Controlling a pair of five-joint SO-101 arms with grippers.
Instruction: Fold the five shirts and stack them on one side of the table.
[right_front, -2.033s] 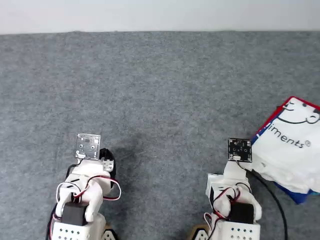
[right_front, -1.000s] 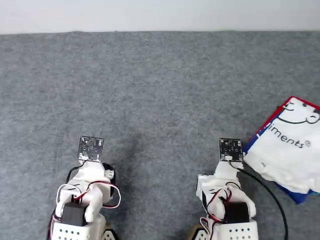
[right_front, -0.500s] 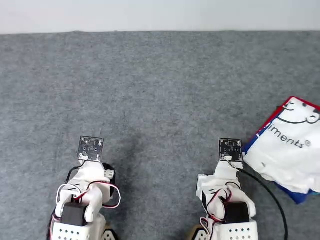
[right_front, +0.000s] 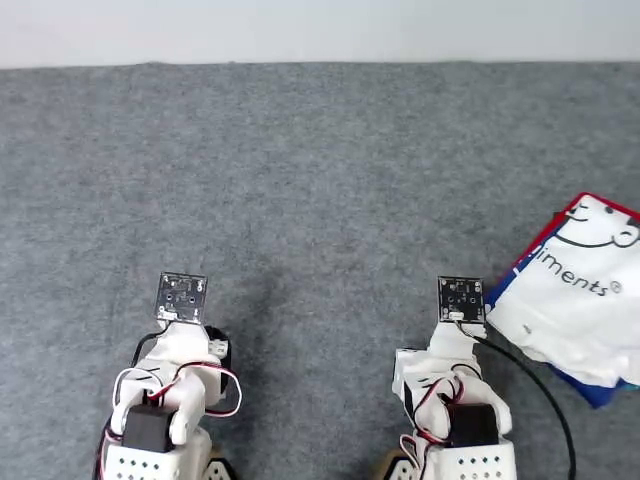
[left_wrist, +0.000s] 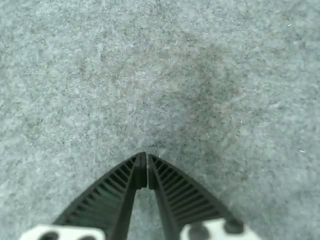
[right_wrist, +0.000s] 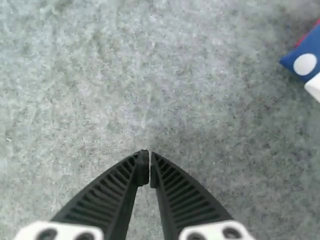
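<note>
Item 1. Left gripper (left_wrist: 147, 159): black ribbed fingers (left_wrist: 117, 187) are brought together at the tips, with nothing held between them. It is poised over bare grey felt. In the high view the left arm (right_front: 165, 405) is seen drawn back at the near edge of the table, left of centre.

Item 2. Right gripper (right_wrist: 146, 156): the fingers are likewise closed tip to tip and nothing is held. The right arm (right_front: 450, 400) is drawn back at the near edge, right of centre, with a black cable (right_front: 545, 395) trailing beside it.

Item 3. Stack of shirts (right_front: 585, 300): laid at the right edge of the table, just beside the right arm and apart from its gripper. A white shirt with dark print is uppermost; red and blue edges are shown beneath. The number of shirts cannot be counted from the layers, perhaps three or more. A blue corner (right_wrist: 304, 64) is caught in the right wrist view.

Item 4. Table (right_front: 320, 170): covered in grey felt.
</note>
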